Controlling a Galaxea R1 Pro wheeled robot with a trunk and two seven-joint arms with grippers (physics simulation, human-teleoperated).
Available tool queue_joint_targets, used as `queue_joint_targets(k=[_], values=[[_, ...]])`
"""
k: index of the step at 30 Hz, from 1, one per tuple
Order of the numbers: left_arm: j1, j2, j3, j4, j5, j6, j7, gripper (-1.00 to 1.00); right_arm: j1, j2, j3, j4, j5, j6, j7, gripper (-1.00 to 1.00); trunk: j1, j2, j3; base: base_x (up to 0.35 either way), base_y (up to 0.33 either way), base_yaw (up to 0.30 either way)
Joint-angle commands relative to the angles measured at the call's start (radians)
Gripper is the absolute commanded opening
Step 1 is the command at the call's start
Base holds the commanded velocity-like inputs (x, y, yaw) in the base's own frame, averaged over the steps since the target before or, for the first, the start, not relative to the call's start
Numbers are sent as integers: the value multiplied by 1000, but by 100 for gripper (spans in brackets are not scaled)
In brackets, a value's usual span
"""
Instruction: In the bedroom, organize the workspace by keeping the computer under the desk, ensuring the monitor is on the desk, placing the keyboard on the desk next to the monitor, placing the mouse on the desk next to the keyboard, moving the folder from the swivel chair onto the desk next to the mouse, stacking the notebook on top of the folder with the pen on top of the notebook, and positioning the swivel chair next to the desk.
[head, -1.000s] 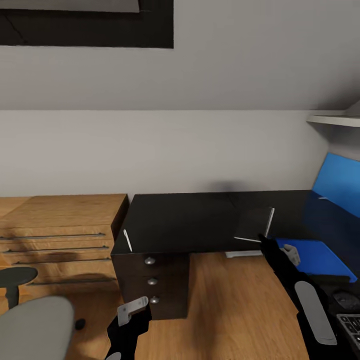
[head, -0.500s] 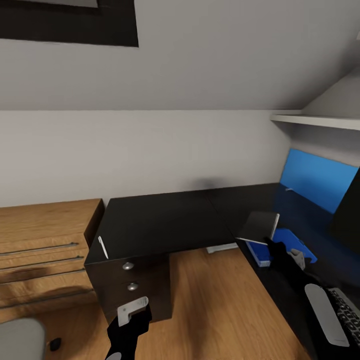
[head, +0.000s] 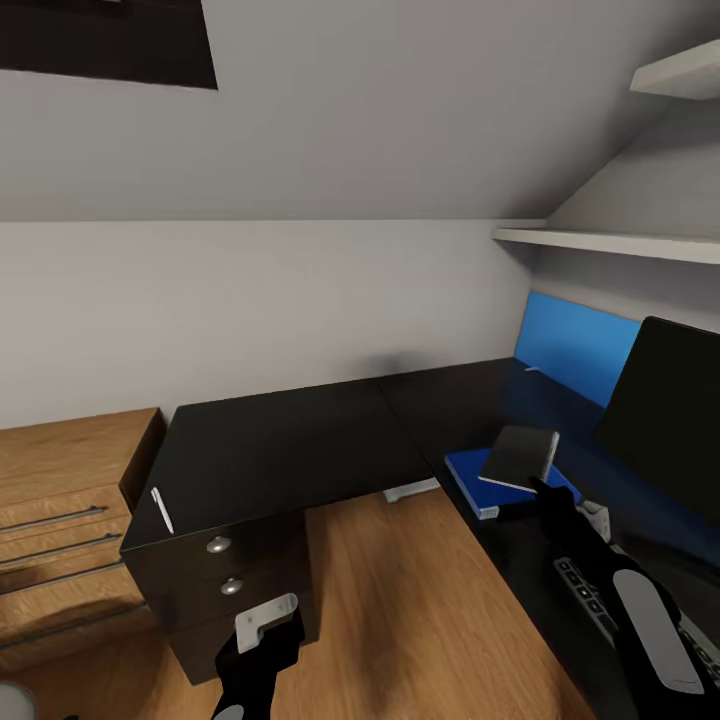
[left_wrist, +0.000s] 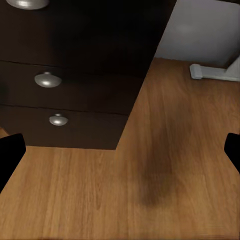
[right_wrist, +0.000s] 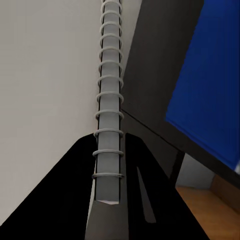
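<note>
Here the right gripper has its jaws clamped on the spiral-bound edge of the notebook, which the right wrist view shows running straight up between them. The notebook hangs tilted above the blue folder, which lies flat on the counter near its inner corner. The step in hand looks to be setting the notebook on the folder.

To do it well, I judge the wrist should level the cover first, so it meets the folder flat rather than corner first. Lower it over the folder's middle, since the notebook is the smaller of the two and an off-centre drop could leave it hanging over an edge. Let go only once it rests. How much air is left between notebook and folder is hard to read from the head view, so a slow descent seems wise.

Further out, the keyboard lies on the counter just beside the right forearm, and the monitor stands behind it; the arm should keep off both. The pen lies at the far left edge of the counter, above the drawers. The left gripper hangs low over the floor, jaws apart and holding nothing.
</note>
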Motion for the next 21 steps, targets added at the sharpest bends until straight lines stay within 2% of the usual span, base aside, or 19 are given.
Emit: queue_joint_targets(k=[1,5,11,14,21], values=[[0,0,0,-2,4,5,5,100,-1,-1,-1,-1,-11,5,-3,-100,0,-1,-1,0,0,-24],[0,0,-1,-2,4,5,5,100,-1,0,-2,-2,-10,6,-3,-100,0,-1,-1,0,0,-11],[0,-22,-4,6,4,3,6,100,-1,9,1,-1,1,6,-5,-100,0,-1,-1,0,0,0],[0,-32,-4,6,4,3,6,100,-1,6,1,0,2,6,-6,-100,12,-22,-10,0,0,0],[0,-35,-4,6,4,3,7,100,-1,4,0,0,1,6,-4,-100,38,-71,-32,0,0,0]])
